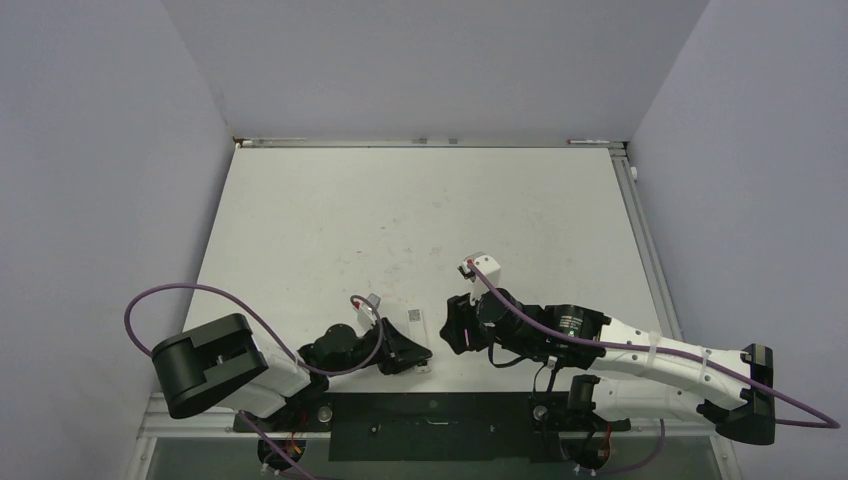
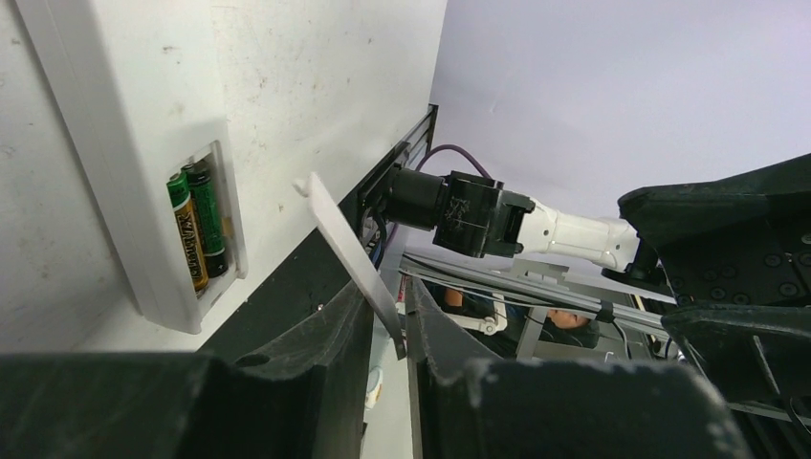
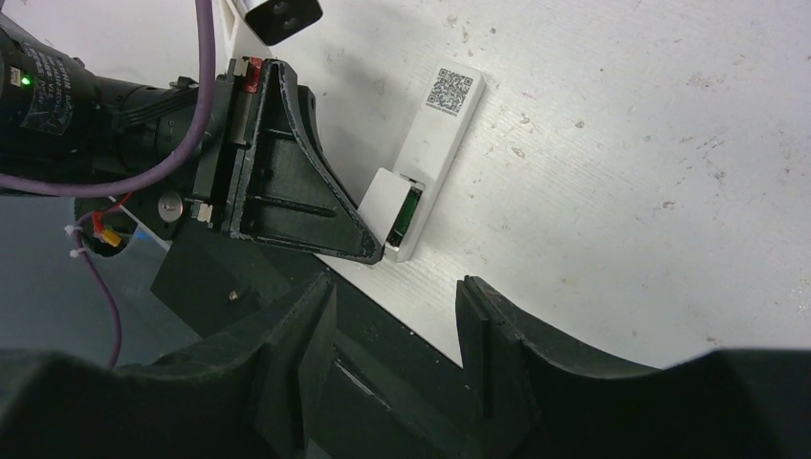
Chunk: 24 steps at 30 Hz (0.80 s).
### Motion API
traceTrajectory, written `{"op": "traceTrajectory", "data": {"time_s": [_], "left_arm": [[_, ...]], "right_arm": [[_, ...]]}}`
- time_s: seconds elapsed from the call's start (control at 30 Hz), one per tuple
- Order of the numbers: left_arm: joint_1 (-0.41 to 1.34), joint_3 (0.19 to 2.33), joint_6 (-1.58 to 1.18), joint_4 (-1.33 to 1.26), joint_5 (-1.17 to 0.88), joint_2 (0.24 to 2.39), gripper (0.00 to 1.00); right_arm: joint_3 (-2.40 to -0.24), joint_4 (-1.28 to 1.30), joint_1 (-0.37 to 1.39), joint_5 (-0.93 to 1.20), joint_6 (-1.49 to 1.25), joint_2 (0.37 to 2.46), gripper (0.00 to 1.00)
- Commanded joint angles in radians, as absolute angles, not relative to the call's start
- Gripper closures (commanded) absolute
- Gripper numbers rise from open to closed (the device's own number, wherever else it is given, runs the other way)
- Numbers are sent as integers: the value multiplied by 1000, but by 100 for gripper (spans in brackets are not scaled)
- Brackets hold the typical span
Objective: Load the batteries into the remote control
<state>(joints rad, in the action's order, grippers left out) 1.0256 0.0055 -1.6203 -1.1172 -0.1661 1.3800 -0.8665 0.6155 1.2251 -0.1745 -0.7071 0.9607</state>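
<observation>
Left gripper (image 2: 392,316) pinches lid (image 2: 339,244) edge beside remote (image 2: 115,172), batteries (image 2: 196,229) seated; right gripper (image 3: 397,296) stands apart, empty. Risk: loosening before lid meets recess (image 2: 232,206) lets it fall askew.

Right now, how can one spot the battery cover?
At the middle of the white table's near edge lies a slim white plastic remote control. Beside it, a flat white plastic cover leans in the left pincer, thinner than anything nearby.

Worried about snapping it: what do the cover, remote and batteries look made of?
Cover: thin matte white plastic, probably; flat sheet with a small tab. Remote: rigid white plastic, moulded recess. Batteries: likely metal cells in glossy green-and-gold printed wrap.
</observation>
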Motion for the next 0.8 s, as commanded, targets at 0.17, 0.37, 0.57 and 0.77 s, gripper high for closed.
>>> {"op": "traceTrajectory", "data": {"time_s": [0.17, 0.37, 0.57, 0.77], "left_arm": [[1022, 0, -1611, -1156, -162, 1375, 80], [1023, -33, -1627, -1218, -169, 1440, 80], [1026, -58, -1647, -1330, -171, 1532, 81], [1031, -76, -1669, -1450, -175, 1620, 82]], "right_arm": [[-856, 588, 1230, -168, -705, 948, 52], [-854, 591, 1231, -168, -707, 951, 52], [-861, 596, 1230, -164, -703, 962, 52], [-856, 595, 1230, -154, -705, 972, 54]]}}
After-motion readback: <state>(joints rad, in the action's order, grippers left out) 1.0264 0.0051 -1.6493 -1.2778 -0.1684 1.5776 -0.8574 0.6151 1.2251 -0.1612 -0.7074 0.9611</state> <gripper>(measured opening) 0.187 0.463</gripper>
